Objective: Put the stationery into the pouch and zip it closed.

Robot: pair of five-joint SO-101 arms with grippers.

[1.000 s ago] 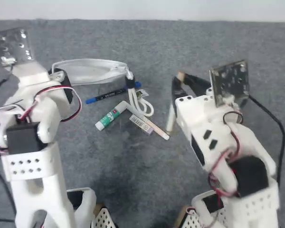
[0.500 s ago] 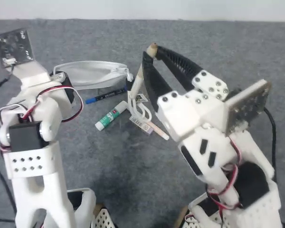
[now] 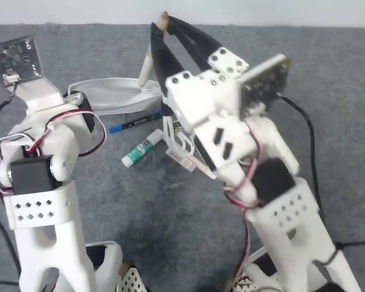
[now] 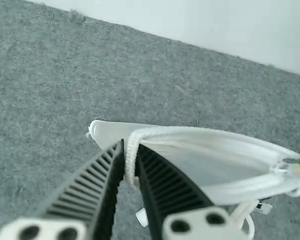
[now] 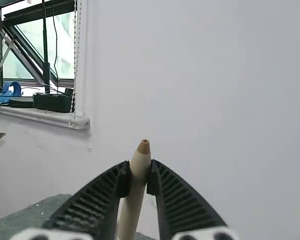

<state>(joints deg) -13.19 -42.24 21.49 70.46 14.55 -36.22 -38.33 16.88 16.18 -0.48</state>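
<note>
Grey carpet covers the bench, where the left claw (image 4: 128, 150) pinches the pouch (image 3: 112, 91) rim, likely steadying its open mouth, while the right claw (image 5: 139, 172) grips a pencil (image 5: 141, 152) tilted above it.

1. The right gripper (image 3: 162, 27) (low at the table's right side a second ago) has swung up and across.
2. Its pencil (image 3: 147, 61) now hangs tilted over the pouch (image 3: 109, 94), near the zip end.
</note>
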